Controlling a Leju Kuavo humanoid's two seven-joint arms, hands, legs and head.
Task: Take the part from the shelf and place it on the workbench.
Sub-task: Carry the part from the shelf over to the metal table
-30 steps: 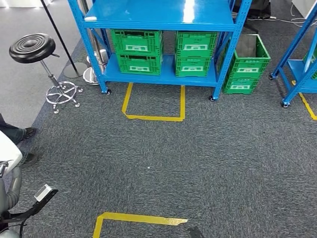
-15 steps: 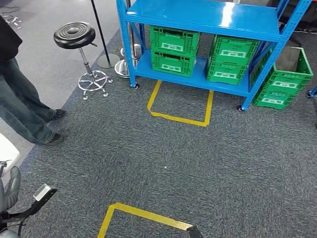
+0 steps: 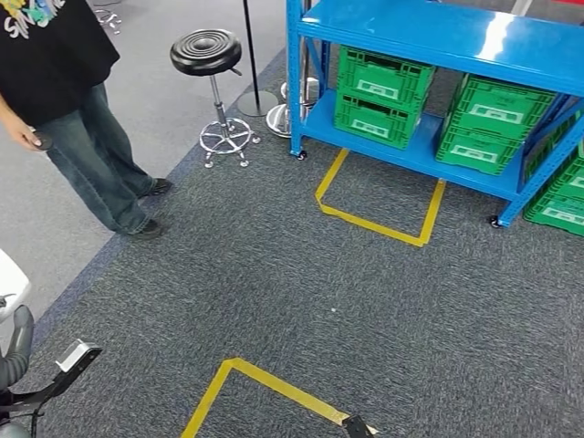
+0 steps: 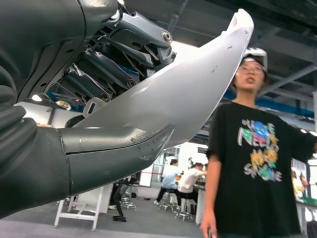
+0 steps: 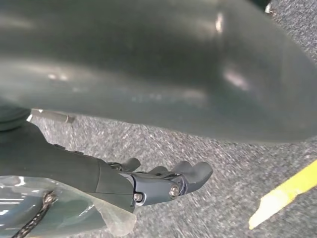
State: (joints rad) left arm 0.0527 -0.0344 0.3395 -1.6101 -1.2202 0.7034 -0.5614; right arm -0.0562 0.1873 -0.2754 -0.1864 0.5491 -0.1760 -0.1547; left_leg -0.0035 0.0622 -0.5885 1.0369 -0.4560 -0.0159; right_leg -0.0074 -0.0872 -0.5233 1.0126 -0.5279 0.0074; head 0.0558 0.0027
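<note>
I see my left hand holding the long white curved plastic part, fingers closed over its upper face and thumb under it. My right hand hangs over the dark grey carpet floor, fingers curled narrow and holding nothing. Ahead stands the blue steel shelf with green plastic crates on its lowest level, yellow tape outline at its foot. A person in a black shirt stands beside a black round stool.

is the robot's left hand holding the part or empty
Holding it. In the left wrist view the left hand has its dark fingers over the curved white part, thumb beneath it.
</note>
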